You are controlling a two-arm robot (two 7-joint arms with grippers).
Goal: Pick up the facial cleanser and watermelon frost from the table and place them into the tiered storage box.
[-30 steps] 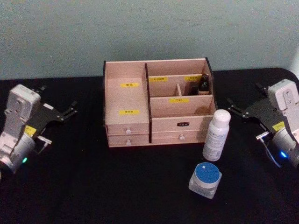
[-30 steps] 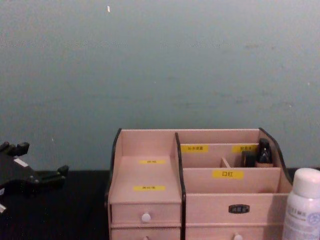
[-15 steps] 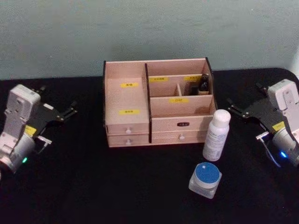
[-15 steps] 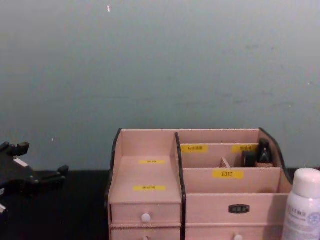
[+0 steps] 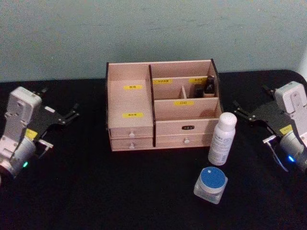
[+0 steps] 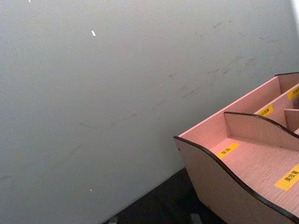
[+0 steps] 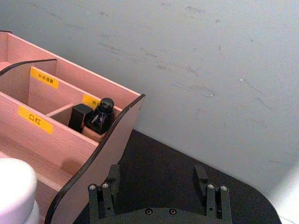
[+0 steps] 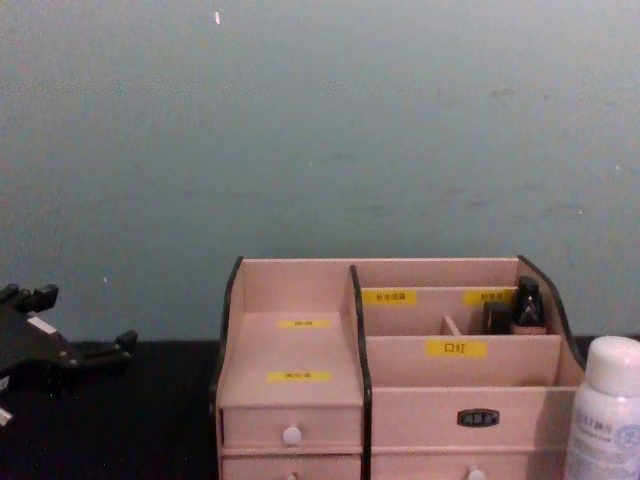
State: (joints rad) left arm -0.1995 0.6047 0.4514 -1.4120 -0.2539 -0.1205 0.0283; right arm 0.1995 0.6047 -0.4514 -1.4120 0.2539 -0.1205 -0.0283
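Tiered storage box (image 5: 125,101): pale wooden organiser with dark curved side edges, standing upright at the middle of the black bench (image 5: 120,187), against a grey-green wall (image 8: 320,130).

- Left half of the box: two stepped shelves, each with a yellow label, above two small drawers with white knobs.
- Right half of the box: stepped compartments with yellow labels, above a drawer front with a dark plate and a lower drawer with a white knob.
- Back right compartment of the box: held a small black bottle (image 7: 99,116) and a dark cap-like item (image 7: 79,116) side by side.

White bottle (image 5: 222,139): upright, white cap, pale printed label, just in front of the box's right front corner.

Blue-lidded jar (image 5: 211,185): clear body, round blue lid, nearer the robot than the box and just in front of the white bottle.

Left gripper (image 5: 60,101): well to the left of the box, above the bench. Its fingers (image 8: 110,350) were spread wide and held nothing.

Right gripper (image 5: 250,99): to the right of the box. Its fingers (image 7: 103,198) were parted wide and held nothing.
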